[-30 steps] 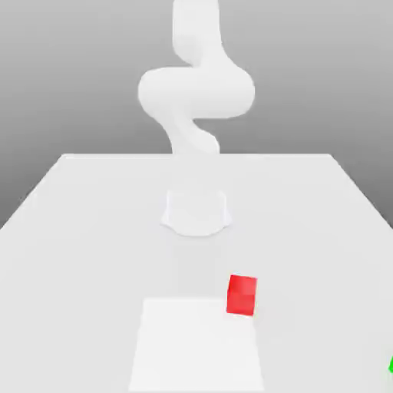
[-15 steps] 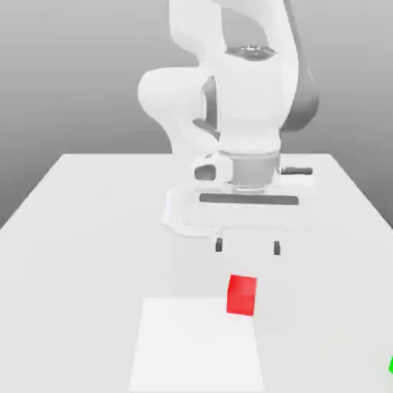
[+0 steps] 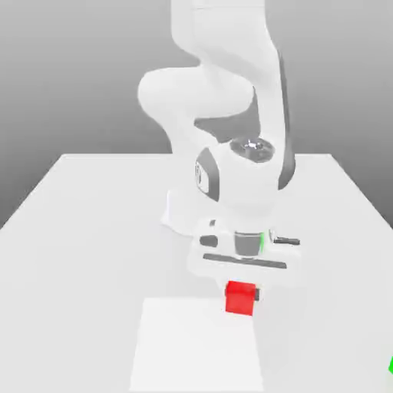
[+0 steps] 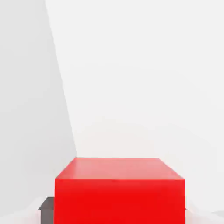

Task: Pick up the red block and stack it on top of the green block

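Note:
The red block (image 3: 239,299) sits on the white table at the far edge of a flat white square patch (image 3: 198,347). My gripper (image 3: 241,295) has come straight down over it, with the white hand just above the cube and the jaws closed against its two sides. In the hand view the red block (image 4: 119,192) looms very close, and a dark fingertip (image 4: 46,204) presses against its edge. The green block (image 3: 391,365) is a thin sliver at the exterior view's lower right edge, far from the gripper.
The arm's round white base (image 3: 178,215) stands behind the gripper at the middle of the table (image 3: 84,230). The arm's bulky links rise above the hand. Open table surface lies between the red block and the green sliver.
The arm swung into view and the hand dropped from above the table onto the red block. The fingers, spread wide half a second ago, have closed on the cube.

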